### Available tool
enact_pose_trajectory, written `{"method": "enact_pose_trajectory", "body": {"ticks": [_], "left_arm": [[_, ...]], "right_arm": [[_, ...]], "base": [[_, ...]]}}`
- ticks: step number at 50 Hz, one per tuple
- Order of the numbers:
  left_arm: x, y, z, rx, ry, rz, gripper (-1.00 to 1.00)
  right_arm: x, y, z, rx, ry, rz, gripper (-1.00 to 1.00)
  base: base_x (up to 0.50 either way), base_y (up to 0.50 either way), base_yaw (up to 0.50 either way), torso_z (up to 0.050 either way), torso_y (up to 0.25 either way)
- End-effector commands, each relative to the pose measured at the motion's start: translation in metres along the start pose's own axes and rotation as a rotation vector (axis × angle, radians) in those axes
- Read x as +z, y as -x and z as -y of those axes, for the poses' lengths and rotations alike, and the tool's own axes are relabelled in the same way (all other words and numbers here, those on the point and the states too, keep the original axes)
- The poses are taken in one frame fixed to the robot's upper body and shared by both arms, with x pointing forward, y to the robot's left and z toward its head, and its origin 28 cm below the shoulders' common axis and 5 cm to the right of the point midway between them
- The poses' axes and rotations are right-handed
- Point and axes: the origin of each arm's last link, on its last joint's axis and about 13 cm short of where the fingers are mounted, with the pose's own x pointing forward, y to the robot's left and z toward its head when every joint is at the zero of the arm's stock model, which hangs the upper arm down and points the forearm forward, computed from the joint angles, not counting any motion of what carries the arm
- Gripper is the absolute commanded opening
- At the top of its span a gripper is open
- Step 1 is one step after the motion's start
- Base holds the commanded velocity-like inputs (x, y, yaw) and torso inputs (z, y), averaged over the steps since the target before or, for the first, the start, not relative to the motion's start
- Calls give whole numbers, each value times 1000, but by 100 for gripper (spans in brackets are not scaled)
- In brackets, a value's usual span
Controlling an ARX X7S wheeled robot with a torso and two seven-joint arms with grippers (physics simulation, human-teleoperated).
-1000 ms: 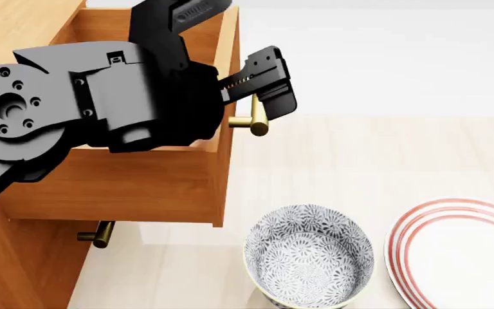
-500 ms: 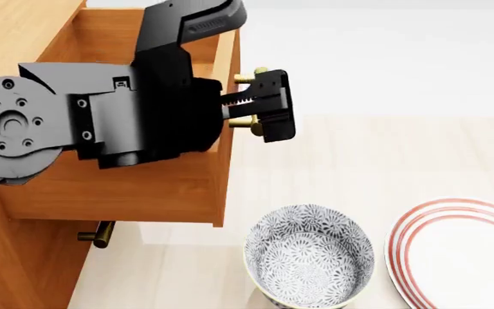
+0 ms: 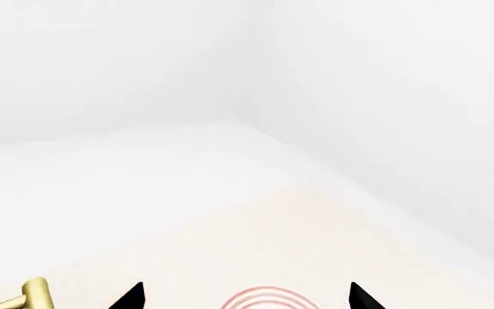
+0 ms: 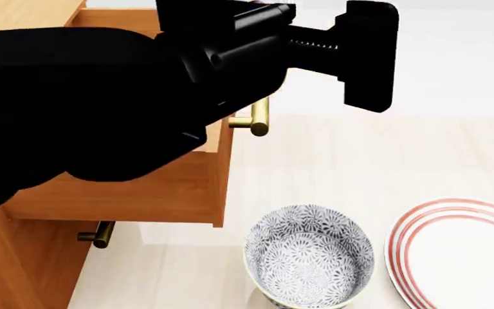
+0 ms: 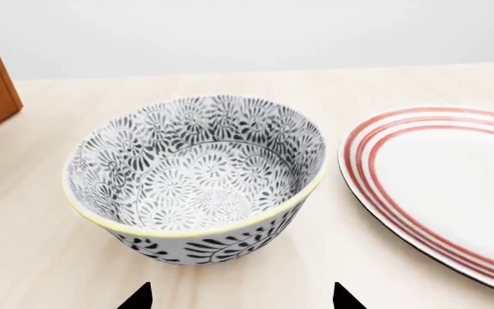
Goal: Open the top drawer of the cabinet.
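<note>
The cabinet (image 4: 20,270) stands at the left. Its top drawer (image 4: 136,187) is pulled out, and the brass bar handle (image 4: 260,122) sticks out at its front. My left gripper (image 4: 320,42) is open and empty, raised above and to the right of that handle and clear of it. In the left wrist view the gripper (image 3: 245,299) has wide-apart fingertips (image 3: 131,297), with the handle (image 3: 34,296) off to one side. My right gripper (image 5: 240,297) is open and empty, just in front of the patterned bowl (image 5: 191,174). It is out of the head view.
The middle drawer's brass handle (image 4: 100,235) shows under the open drawer. The patterned bowl (image 4: 309,254) and a red-ringed white plate (image 4: 462,251) sit on the pale wooden floor at the front right. My big black left arm (image 4: 84,96) hides much of the drawer.
My left gripper has come off the top drawer's handle, opened, and risen up and to the right, closer to the head camera. The drawer stays pulled out.
</note>
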Motion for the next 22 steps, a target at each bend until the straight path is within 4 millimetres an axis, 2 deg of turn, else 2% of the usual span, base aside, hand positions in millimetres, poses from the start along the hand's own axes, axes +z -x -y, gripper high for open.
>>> {"method": "enact_pose_trajectory", "body": {"ticks": [1,22], "left_arm": [[14,15,24,-154,-36,94,100],[-17,38,21,-175,-94,109,100]], "right_arm": [[1,-2,-1,5,-7,13,100],[-1,0,-3,15,2,5,100]], "base": [[0,0,0,0,0],[0,0,0,0,0]]}}
